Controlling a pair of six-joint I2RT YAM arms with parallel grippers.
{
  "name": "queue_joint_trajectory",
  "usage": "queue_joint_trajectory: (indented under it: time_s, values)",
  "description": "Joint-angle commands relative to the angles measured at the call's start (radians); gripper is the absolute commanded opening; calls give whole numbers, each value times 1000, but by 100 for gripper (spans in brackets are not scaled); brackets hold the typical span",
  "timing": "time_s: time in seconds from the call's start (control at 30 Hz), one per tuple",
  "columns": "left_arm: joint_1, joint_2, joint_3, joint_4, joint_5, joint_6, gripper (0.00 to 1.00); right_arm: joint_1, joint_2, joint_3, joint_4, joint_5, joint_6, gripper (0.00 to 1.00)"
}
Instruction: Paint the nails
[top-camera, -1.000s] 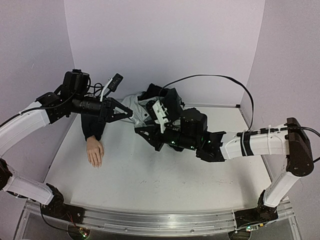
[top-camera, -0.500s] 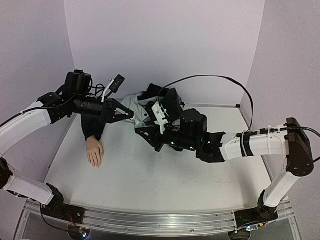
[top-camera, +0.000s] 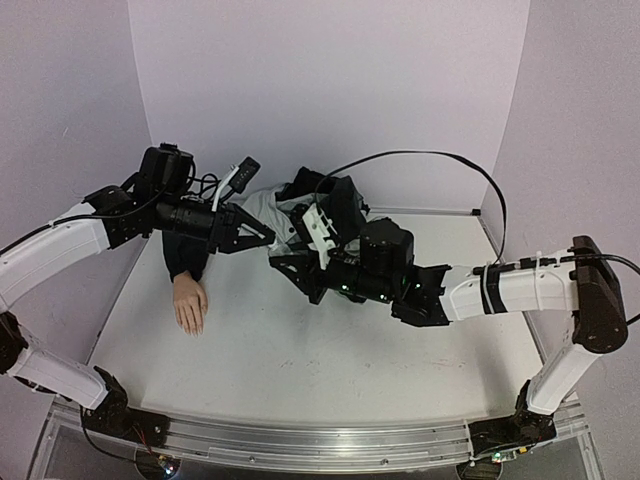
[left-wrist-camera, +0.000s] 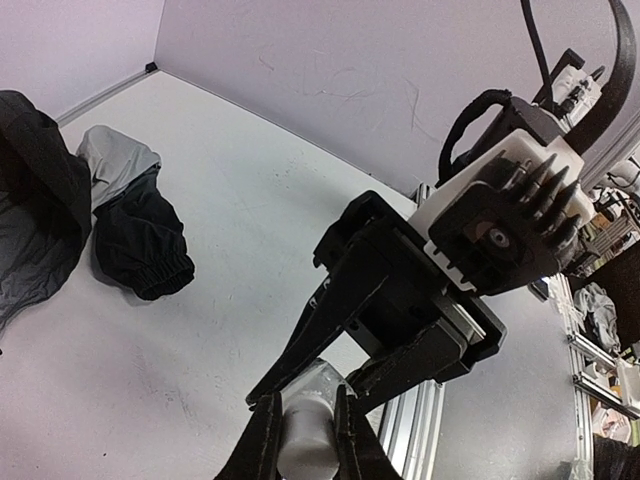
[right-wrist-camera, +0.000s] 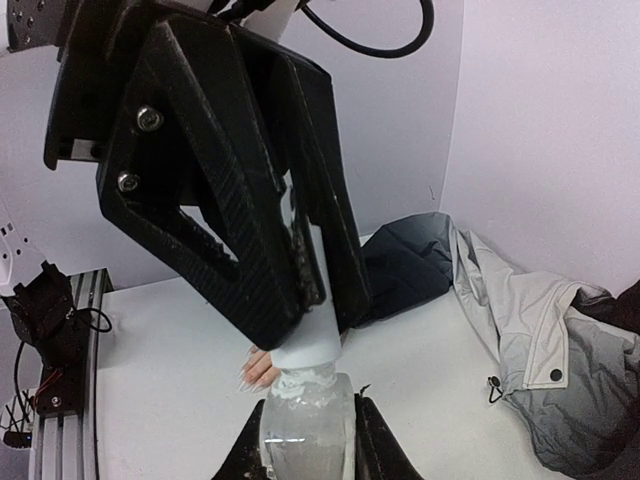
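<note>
The pale mannequin hand (top-camera: 190, 306) lies palm down at the left of the table, its wrist in a dark sleeve. Its nails (right-wrist-camera: 244, 379) show as long pale tips in the right wrist view. My right gripper (right-wrist-camera: 307, 455) is shut on a small clear glass bottle (right-wrist-camera: 305, 425) and holds it in the air. My left gripper (left-wrist-camera: 305, 425) is shut on the bottle's white cap (left-wrist-camera: 304, 440), which sits on the bottle neck. In the top view the left gripper (top-camera: 266, 237) and right gripper (top-camera: 279, 262) meet tip to tip, right of the hand and above the table.
A grey-black jacket (top-camera: 300, 205) lies crumpled at the back middle, one sleeve running to the mannequin hand. It also shows in the right wrist view (right-wrist-camera: 530, 320). The purple walls close in the back and both sides. A metal rail (top-camera: 300, 440) runs along the near edge.
My left arm has shifted a little to the right, its fingers closing in on the bottle top. The right arm and the mannequin hand have not moved.
</note>
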Motion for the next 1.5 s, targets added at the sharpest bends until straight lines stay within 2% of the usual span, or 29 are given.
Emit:
queue_joint_trajectory:
  time_s: [0.0, 0.1, 0.17, 0.3, 0.4, 0.57, 0.7, 0.83, 1.0, 1.1, 1.23, 1.33, 1.4, 1.47]
  values:
    - [-9, 16, 35, -43, -50, 22, 0, 6, -29, 36, 91, 38, -38, 0]
    - [-10, 35, 60, -80, -96, 22, 0, 6, -29, 51, 78, 96, -61, 0]
    - [-13, 53, 77, -99, -140, 8, 0, 15, -16, 69, 82, 185, -80, 0]
    - [-19, 132, 187, -228, -297, -83, 0, 49, 66, 141, 146, 512, -135, 0]
    - [-21, 162, 206, -277, -336, -187, 0, 71, 135, 178, 274, 693, -186, 0]
    - [-25, 173, 158, -264, -372, -325, 0, 103, 242, 262, 451, 757, -276, 0]
    - [-26, 166, 131, -264, -428, -371, 0, 129, 315, 369, 473, 786, -379, 0]
    - [-27, 163, 114, -264, -442, -391, 0, 130, 342, 423, 477, 766, -409, 0]
    - [-29, 150, 89, -254, -384, -299, 0, 124, 273, 392, 367, 588, -355, 0]
    - [-29, 137, 72, -241, -264, -202, 0, 93, 189, 348, 251, 378, -267, 0]
    - [-32, 122, 65, -241, -106, -73, 0, -30, 74, 308, 124, -152, -61, 0]
    - [-54, 112, 72, -241, 22, 37, 0, -137, 21, 290, 116, -518, 105, 0]
    - [-79, 110, 81, -241, 83, 101, 0, -184, 3, 286, 135, -713, 201, 0]
    - [-97, 127, 103, -241, 138, 125, 0, -206, -12, 279, 188, -841, 288, 0]
